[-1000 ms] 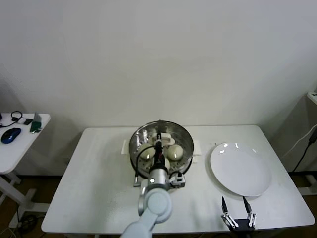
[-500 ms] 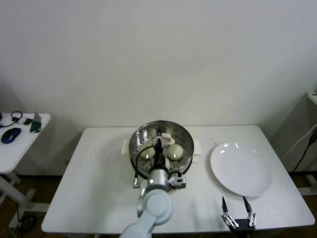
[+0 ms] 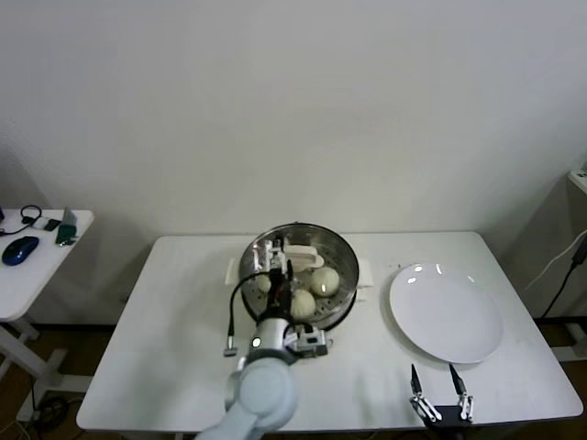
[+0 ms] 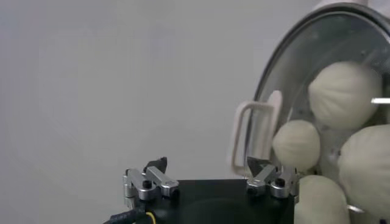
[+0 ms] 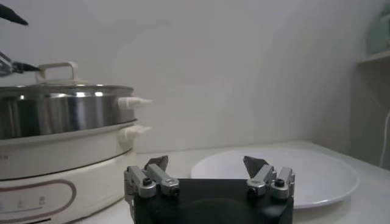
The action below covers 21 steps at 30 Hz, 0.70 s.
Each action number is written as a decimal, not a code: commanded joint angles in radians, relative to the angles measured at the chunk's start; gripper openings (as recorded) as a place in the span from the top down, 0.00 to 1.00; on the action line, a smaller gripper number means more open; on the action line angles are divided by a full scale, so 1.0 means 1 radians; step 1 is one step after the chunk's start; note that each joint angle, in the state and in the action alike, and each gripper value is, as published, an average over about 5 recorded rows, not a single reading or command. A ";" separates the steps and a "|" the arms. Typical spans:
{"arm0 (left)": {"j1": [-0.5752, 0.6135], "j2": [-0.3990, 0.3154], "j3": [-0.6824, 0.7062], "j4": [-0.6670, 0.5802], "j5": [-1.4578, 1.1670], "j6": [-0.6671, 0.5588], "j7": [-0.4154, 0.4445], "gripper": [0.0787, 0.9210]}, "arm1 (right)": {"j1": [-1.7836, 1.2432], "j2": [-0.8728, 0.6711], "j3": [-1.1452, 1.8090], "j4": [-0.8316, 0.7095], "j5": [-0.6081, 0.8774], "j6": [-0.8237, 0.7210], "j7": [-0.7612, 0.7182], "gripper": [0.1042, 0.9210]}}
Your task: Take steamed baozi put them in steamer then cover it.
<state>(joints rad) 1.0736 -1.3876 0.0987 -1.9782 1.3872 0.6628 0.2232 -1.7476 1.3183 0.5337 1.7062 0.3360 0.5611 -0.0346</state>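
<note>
Blocked directly ahead of the left gripper point(image 3: 275, 259) by the steamer point(image 3: 341, 246) with its glass cover point(image 4: 286, 79) on, handle point(image 3: 301, 254) upright just past the spread fingers. Open table point(image 3: 174, 302) to that gripper's outer side. Ahead of the parked right gripper point(image 3: 440, 380), only a low plate point(image 3: 449, 316); bare table between plate and steamer

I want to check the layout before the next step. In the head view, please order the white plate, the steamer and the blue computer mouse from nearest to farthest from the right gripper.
From the right gripper, at the table's near edge:
1. White plate, just beyond it on the right.
2. Steamer, at table centre.
3. Blue computer mouse, on the side table, far left.
</note>
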 commanded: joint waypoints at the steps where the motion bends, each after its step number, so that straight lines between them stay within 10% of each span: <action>1: 0.151 0.139 -0.215 -0.170 -0.656 -0.259 -0.323 0.12 | -0.007 -0.008 -0.009 0.040 -0.004 -0.041 0.066 0.12; 8: 0.289 0.099 -0.546 -0.218 -1.094 -0.494 -0.466 0.12 | 0.010 -0.006 -0.018 0.059 -0.044 -0.046 0.077 0.12; 14: 0.400 0.095 -0.832 -0.140 -1.521 -0.619 -0.345 0.12 | 0.015 -0.010 -0.028 0.071 -0.047 -0.060 0.082 0.12; 21: 0.492 0.118 -0.851 -0.011 -1.786 -0.724 -0.230 0.12 | 0.027 -0.019 -0.037 0.054 -0.060 -0.074 0.079 0.12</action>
<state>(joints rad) 1.3903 -1.2929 -0.4894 -2.1050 0.2356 0.1871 -0.0773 -1.7279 1.3034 0.5061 1.7602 0.2937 0.5047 0.0345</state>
